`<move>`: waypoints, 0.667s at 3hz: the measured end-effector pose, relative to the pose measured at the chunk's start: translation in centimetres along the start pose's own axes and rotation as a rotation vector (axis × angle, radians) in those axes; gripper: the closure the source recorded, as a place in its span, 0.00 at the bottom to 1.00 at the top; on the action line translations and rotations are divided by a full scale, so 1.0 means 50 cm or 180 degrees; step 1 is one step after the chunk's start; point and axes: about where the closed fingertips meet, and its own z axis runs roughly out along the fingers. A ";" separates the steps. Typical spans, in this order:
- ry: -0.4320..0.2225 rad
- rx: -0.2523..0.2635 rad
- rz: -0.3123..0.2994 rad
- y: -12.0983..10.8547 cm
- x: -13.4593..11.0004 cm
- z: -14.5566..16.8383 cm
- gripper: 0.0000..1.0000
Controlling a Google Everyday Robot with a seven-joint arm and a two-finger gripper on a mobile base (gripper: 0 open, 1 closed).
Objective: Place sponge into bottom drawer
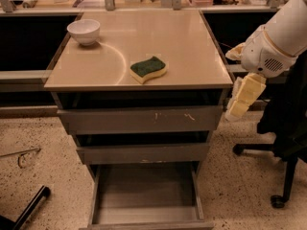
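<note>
The sponge, pale yellow with a dark green top, lies flat on the tan cabinet top, near its front edge. The bottom drawer is pulled out, and its grey floor is bare. My gripper hangs from the white arm at the right, beside the cabinet's right front corner. It points down, from a little above the height of the cabinet top, well to the right of the sponge, and holds nothing.
A white bowl stands at the back left of the cabinet top. The two upper drawers are slightly ajar. A black office chair stands on the floor to the right. A black bar and a thin wire lie at the lower left.
</note>
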 end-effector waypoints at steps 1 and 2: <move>-0.0083 -0.0045 -0.0103 -0.029 -0.026 0.034 0.00; -0.0262 -0.0119 -0.0302 -0.082 -0.082 0.081 0.00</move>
